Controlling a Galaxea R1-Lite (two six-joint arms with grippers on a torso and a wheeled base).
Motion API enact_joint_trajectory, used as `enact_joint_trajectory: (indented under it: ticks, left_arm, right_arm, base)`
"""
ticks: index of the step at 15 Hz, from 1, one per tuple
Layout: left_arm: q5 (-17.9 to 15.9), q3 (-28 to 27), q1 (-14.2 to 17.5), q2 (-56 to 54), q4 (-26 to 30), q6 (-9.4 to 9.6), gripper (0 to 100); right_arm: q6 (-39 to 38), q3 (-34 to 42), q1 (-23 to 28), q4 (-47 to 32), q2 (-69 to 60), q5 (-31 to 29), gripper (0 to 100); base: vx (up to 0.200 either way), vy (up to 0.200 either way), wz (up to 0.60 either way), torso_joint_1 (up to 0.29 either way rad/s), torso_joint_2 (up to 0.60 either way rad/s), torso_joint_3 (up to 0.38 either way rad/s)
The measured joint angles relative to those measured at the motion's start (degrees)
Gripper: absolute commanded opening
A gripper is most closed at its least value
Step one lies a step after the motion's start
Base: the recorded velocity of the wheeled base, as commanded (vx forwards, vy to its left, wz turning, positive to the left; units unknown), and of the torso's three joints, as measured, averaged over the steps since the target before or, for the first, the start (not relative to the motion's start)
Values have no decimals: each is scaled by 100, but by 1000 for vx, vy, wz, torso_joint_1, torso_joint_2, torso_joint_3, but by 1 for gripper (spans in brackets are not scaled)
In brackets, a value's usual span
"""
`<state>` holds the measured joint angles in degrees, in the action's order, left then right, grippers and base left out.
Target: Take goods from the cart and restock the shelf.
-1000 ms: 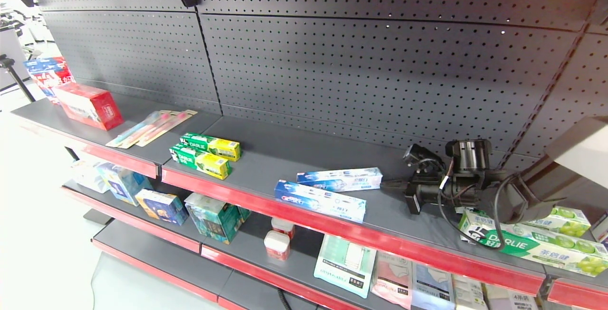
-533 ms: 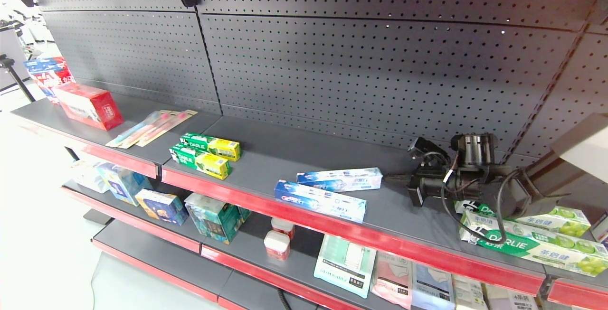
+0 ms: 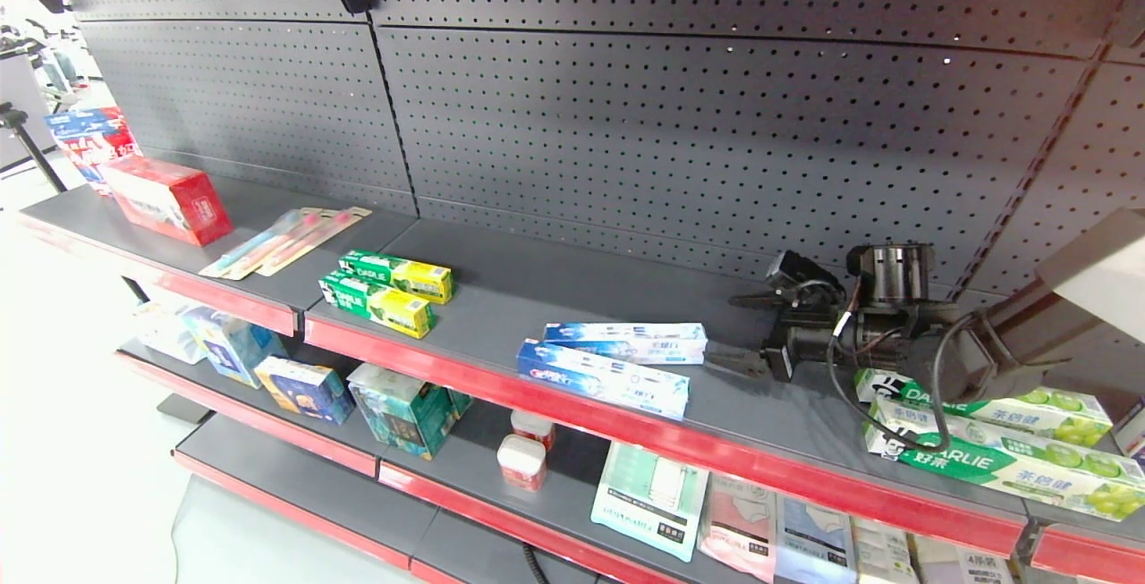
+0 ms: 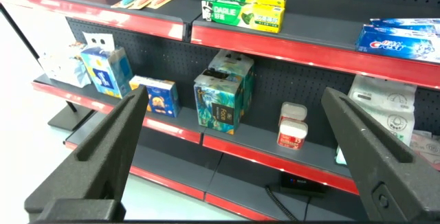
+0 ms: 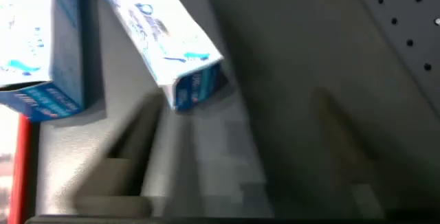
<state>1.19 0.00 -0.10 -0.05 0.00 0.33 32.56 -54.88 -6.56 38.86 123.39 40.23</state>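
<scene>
The left gripper [image 4: 234, 95] hangs low in front of the shelving, below and left of the rear blue toothpaste box [image 3: 626, 342]. Its two dark fingers [image 4: 103, 155] are spread wide with nothing between them. Past them, on the shelf under that box, stand a teal carton [image 4: 221, 93] and two white-lidded jars [image 4: 291, 124].

On the middle shelf [image 3: 537, 284], the front blue toothpaste box [image 3: 604, 376] lies along the red edge strip, on the near side of the rear box and close against it. Whether the two touch cannot be told. The rear box lies flat, at an angle to the front one.

The right gripper [image 3: 742, 330] sits just right of the rear box's end, jaws apart and empty, close to the box but not touching it.

Two lime-green toothpaste boxes [image 3: 1002, 441] lie farther right of the rear box. Well to its left is a pair of green-and-yellow toothpaste boxes [image 3: 386, 292], then toothbrush packs [image 3: 286, 240] and a red carton [image 3: 165, 199]. Behind the rear box rises the dark pegboard [image 3: 671, 137].
</scene>
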Motion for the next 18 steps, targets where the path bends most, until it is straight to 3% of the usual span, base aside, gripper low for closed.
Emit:
enact_joint_trajectory:
  ticks: [11,18]
  left_arm:
    - [2,0,0,0,0,2,100]
    - [0,0,-1,0,0,2,100]
  right_arm:
    - [-22,-291,-210,-13,271,96,100]
    - [1,-655,-258,-22,601,490,100]
  base:
    - [0,0,0,0,0,0]
    - [0,0,0,0,0,0]
